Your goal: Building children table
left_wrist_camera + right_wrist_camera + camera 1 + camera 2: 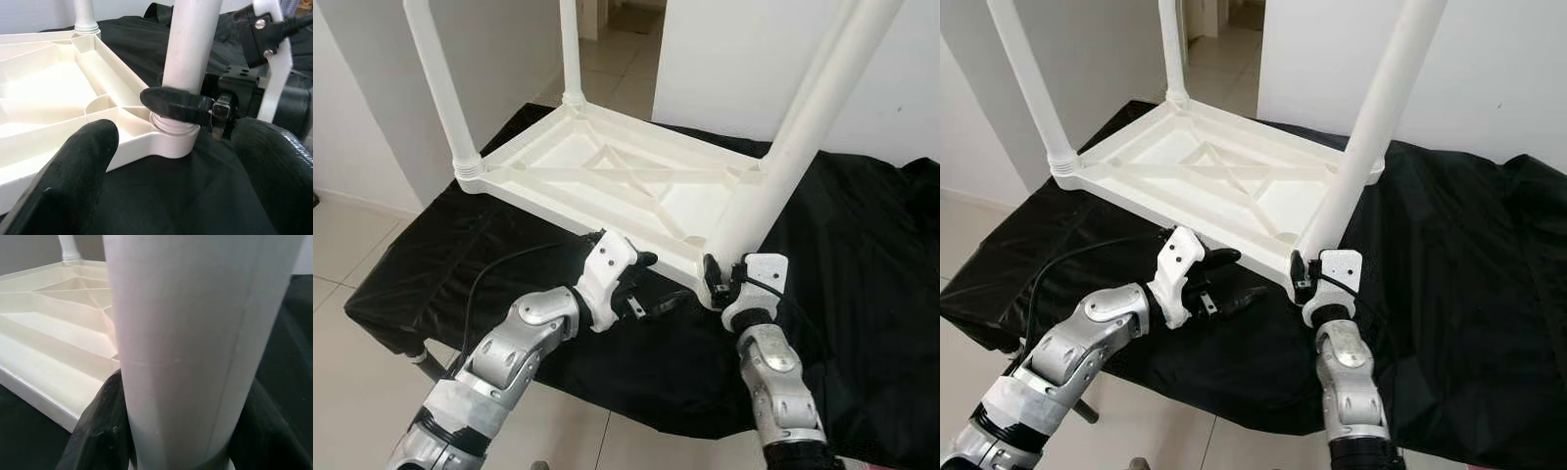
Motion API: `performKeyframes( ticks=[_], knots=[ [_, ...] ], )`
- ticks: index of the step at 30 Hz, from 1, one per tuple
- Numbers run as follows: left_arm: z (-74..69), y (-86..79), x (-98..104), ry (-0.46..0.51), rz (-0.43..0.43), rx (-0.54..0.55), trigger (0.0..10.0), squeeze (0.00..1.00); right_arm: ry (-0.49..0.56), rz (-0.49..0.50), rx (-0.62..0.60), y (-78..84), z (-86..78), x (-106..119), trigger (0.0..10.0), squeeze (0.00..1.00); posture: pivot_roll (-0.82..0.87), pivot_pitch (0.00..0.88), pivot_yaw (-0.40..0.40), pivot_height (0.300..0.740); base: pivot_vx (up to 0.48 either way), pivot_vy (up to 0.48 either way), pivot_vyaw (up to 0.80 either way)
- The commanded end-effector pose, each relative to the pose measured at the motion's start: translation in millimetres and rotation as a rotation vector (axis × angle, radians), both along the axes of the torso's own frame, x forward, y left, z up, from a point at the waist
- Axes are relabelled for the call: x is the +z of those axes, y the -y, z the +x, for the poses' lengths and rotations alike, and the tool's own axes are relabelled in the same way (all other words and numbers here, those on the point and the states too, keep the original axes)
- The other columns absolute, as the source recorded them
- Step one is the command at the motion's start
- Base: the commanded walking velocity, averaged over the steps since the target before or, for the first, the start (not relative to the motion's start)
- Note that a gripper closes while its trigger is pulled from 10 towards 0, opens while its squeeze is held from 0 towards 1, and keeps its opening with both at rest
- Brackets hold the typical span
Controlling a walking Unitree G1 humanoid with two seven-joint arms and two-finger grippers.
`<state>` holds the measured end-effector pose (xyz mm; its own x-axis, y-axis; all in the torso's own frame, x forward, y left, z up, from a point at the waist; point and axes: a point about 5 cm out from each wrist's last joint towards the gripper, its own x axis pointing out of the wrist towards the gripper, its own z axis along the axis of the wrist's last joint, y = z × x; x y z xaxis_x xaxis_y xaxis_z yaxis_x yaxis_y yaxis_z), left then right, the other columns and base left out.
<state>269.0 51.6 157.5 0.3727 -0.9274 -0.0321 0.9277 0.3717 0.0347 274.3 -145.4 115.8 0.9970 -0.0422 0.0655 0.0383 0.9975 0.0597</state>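
Nearest, the left gripper (651,284) hangs released over the black cloth (862,255), just short of the upturned white plastic table (607,176). The right gripper (176,431) clasps the near white tubular leg (803,137) at its socket; its wrist view shows fingers (98,431) hugging it. Three more legs (438,83) stand beyond.

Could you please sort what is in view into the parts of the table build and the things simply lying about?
Part of the job:
- upside-down white tabletop
- near leg, gripped at its base by the right gripper
- three other legs already standing in their corners
- left gripper, open beside the tabletop's near edge

Just there:
- black cloth
- tiled floor
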Motion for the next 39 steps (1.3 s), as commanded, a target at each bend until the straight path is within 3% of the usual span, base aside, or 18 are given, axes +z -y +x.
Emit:
performKeyframes(
  ticks=[1, 8, 14, 15, 24, 25, 26, 29, 31, 33, 39],
  knots=[
    [-0.6, 0.0, 1, -0.001, 0.011, -0.067, 10.0, 0.00, 0.007, 0.013, -0.031, -3.6, -3.3, 2, 10.0, 0.00, -0.07, 0.000, -0.005, 0.740, 0.000, 0.000, 0.00],
    [5.3, -0.4, 7, 0.014, 0.012, -0.068, 10.0, 0.00, 0.034, 0.012, -0.078, 6.0, -7.0, 13, 10.0, 0.00, -0.08, 0.000, -0.005, 0.740, 0.000, 0.000, 0.00],
    [7.4, -1.3, 9, 0.021, 0.009, -0.059, 10.0, 0.00, 0.072, 0.017, -0.028, 10.2, -6.9, 20, 10.0, 0.00, -0.08, 0.000, -0.007, 0.740, 0.000, 0.000, 0.00],
    [7.2, -1.7, 9, 0.021, 0.009, -0.058, 10.0, 0.00, 0.080, 0.016, -0.002, 12.1, -7.2, 22, 10.0, 1.00, -0.08, 0.000, -0.008, 0.740, 0.000, 0.000, 0.00],
    [9.9, -2.7, 9, 0.027, 0.013, -0.042, 10.0, 0.00, 0.105, -0.018, 0.188, 23.5, -3.8, 30, 10.0, 1.00, -0.07, 0.000, -0.023, 0.740, 0.000, 0.000, 0.00],
    [10.4, -2.5, 9, 0.026, 0.014, -0.040, 10.0, 0.00, 0.098, -0.017, 0.222, 28.0, -2.2, 29, 10.0, 0.74, -0.07, 0.000, -0.023, 0.740, 0.000, 0.000, 0.00],
    [9.3, -2.8, 9, 0.026, 0.016, -0.041, 10.0, 0.00, 0.092, -0.026, 0.287, 32.4, 0.2, 29, 10.0, 0.00, -0.06, 0.000, -0.025, 0.740, 0.000, 0.000, 0.00],
    [6.8, -3.5, 9, 0.022, 0.016, -0.044, 10.0, 0.00, 0.084, -0.051, 0.429, 35.2, 2.2, 30, 10.0, 0.00, -0.06, 0.000, -0.026, 0.740, 0.000, 0.000, 0.00],
    [6.8, -3.5, 9, 0.022, 0.016, -0.044, 10.0, 0.00, 0.084, -0.051, 0.429, 35.2, 2.2, 30, 10.0, 0.00, -0.06, 0.000, -0.026, 0.740, 0.000, 0.000, 0.00],
    [4.9, -3.0, 8, 0.020, 0.020, -0.052, 10.0, 0.00, 0.051, -0.083, 0.582, 34.5, 5.5, 29, 10.0, 0.00, -0.06, 0.000, -0.027, 0.740, 0.000, 0.000, 0.00],
    [4.7, -2.0, 9, 0.018, 0.021, -0.060, 10.0, 0.00, 0.003, -0.139, 0.687, 35.6, 12.4, 24, 10.0, 0.00, -0.05, 0.000, -0.024, 0.740, 0.000, 0.000, 0.00]
  ],
)
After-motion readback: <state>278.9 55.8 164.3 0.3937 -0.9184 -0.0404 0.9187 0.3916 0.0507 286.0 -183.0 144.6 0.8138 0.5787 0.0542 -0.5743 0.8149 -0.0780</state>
